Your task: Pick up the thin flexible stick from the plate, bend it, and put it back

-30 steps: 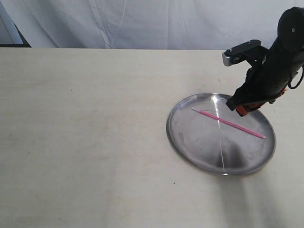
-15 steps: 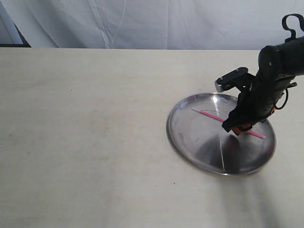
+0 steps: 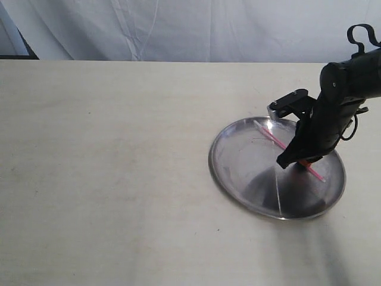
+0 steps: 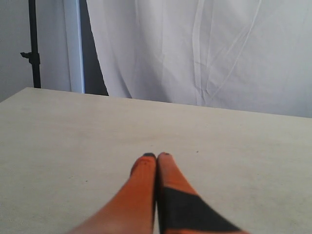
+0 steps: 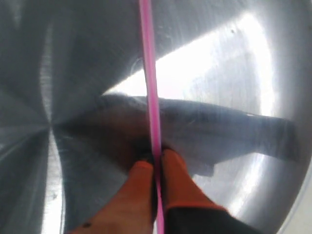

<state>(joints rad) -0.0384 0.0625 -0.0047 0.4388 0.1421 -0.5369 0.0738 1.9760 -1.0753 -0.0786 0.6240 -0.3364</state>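
Behind the pale bench (image 3: pixel 107 167) a white curtain (image 3: pixel 178 30) is hanging. On the left side, the left jaws are showing only in the left wrist view: their orange tips are pressing together on nothing and hanging over bare bench, well apart from the work.

Moving right, the plate (image 3: pixel 221 179) is sitting on the right half of the bench, and the thin flexible stick (image 3: pixel 266 132) is lying across it. A second ago the stick was stretching flat and unattended across the plate, with the right arm (image 3: pixel 333 101) hanging above the far rim. Now that arm is reaching down into the plate. In the right wrist view the right jaws are pinching narrowly on the pink shaft, some way in from its nearer end. The stick is also pointing differently now: its whitish tip (image 3: pixel 257 123) is sitting closer to the far rim and the line is running steeper. Judging from this, the closing pinch has swung it. Whether it is off the steel I cannot tell. The pickup is not yet secured; lifting and bending are not yet done.
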